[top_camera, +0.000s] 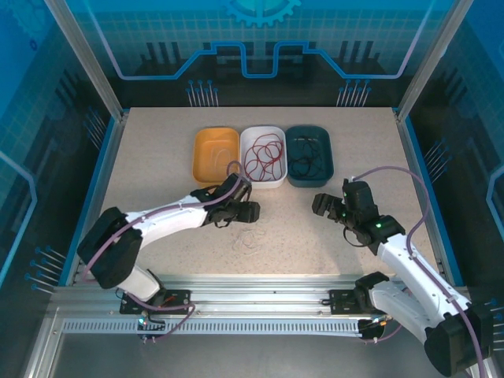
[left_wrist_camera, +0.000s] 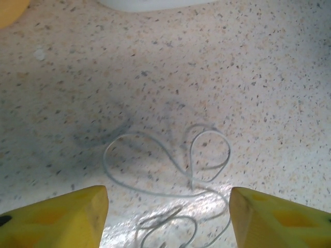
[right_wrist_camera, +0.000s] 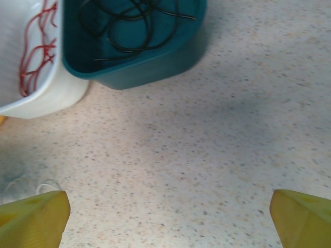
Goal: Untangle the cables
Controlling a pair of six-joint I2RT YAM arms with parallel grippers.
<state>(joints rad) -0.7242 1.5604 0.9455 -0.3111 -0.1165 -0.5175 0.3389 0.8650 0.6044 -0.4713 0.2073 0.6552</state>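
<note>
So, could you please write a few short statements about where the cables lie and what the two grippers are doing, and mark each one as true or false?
1. The red cable lies in the white tray. True.
2. The black cable lies loose on the table. False: it lies in the teal tray.
3. The pale cable lies on the table, under the left gripper, whose jaws are apart. True.
4. The right gripper holds a cable. False: its jaws are open, with bare table between them.
5. The teal tray stands left of the white tray. False: in the top view it stands to the right of it.
</note>
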